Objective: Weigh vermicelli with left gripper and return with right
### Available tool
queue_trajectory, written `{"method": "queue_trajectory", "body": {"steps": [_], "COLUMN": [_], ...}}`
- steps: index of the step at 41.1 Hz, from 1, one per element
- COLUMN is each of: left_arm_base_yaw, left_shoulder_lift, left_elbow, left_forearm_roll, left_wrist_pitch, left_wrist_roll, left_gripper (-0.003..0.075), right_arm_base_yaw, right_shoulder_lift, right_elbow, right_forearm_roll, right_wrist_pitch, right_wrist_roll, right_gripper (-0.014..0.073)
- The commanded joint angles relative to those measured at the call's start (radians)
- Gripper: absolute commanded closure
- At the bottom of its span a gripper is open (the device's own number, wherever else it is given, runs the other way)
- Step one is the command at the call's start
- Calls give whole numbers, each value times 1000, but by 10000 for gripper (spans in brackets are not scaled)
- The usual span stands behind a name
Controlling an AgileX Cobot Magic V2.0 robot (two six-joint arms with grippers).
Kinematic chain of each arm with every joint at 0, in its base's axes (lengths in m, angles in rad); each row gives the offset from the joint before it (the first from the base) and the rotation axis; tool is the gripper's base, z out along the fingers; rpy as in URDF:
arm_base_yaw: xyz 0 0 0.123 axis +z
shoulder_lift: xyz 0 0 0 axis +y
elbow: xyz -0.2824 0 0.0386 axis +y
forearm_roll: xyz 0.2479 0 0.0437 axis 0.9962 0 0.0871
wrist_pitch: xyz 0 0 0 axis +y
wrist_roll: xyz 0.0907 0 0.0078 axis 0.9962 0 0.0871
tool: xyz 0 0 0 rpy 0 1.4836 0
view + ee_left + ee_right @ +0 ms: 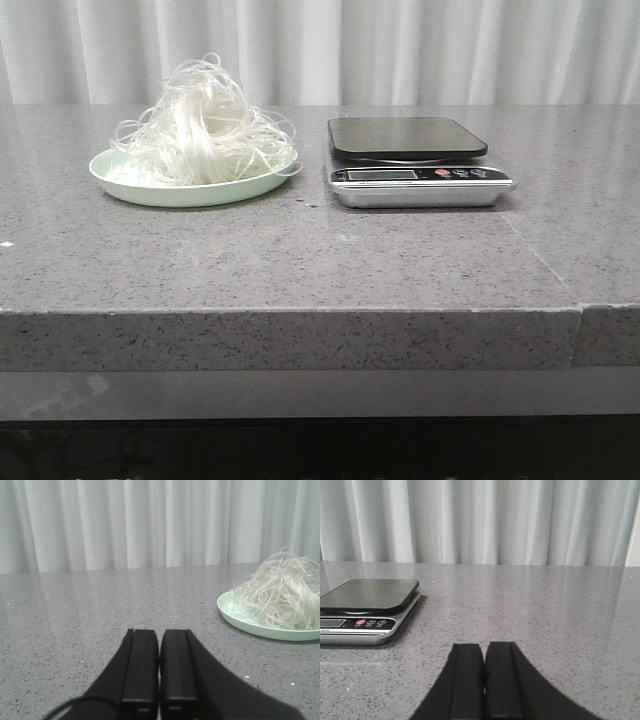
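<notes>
White vermicelli [205, 125] is being left heaped on the plate [130, 185], so the closed, empty left end effector [159, 670] should be parted before reaching in.

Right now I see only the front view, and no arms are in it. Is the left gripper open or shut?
Observer: Shut. The left gripper has its fingers pressed together, holding nothing.
Operator: And the right one?
Observer: The right gripper is shut too, also holding nothing.
Operator: What is in front of each?
Observer: The left wrist view shows the vermicelli on its plate; the right wrist view shows the scale.
</notes>
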Motion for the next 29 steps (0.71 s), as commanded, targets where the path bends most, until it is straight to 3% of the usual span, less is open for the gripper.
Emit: {"method": "queue_trajectory", "body": {"steps": [1,29], "left_arm_base_yaw": [-5,-5], "left_shoulder_lift": [-20,-20], "left_elbow": [9,9], "left_forearm_roll": [-10,-10], "left_wrist_pitch": [-79,-79], "left_wrist_roll": [-10,-10], "left_gripper": [578,578], "right_arm_base_yaw": [-6,-6], "right_shoulder_lift": [-15,-15], "right_elbow": [-8,-8], "right_forearm_roll": [-8,-8], "right_wrist_pitch": [-88,-122], "right_wrist_roll": [-3,-3], "right_gripper": [444,444]}}
